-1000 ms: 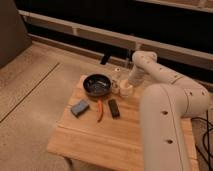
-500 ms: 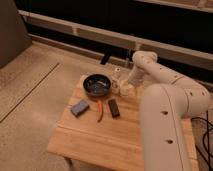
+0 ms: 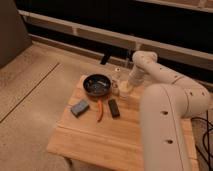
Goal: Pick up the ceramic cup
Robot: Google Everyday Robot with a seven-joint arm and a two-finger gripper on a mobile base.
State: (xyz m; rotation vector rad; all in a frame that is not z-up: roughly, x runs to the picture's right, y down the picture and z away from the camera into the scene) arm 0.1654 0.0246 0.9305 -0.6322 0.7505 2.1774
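Observation:
The ceramic cup (image 3: 124, 88) is a small cream-white cup on the far part of the wooden table (image 3: 120, 135), just right of the black bowl (image 3: 96, 84). My white arm reaches from the lower right up and over to it. My gripper (image 3: 127, 86) is down at the cup, and the arm's end covers part of the cup. A slim clear glass item (image 3: 114, 75) stands just behind the bowl, left of the cup.
A blue-grey block (image 3: 79, 107), an orange-red stick-like item (image 3: 99, 110) and a small black block (image 3: 114, 108) lie in a row near the table's middle. A dark wall with a rail (image 3: 90, 30) runs behind the table. Speckled floor lies to the left.

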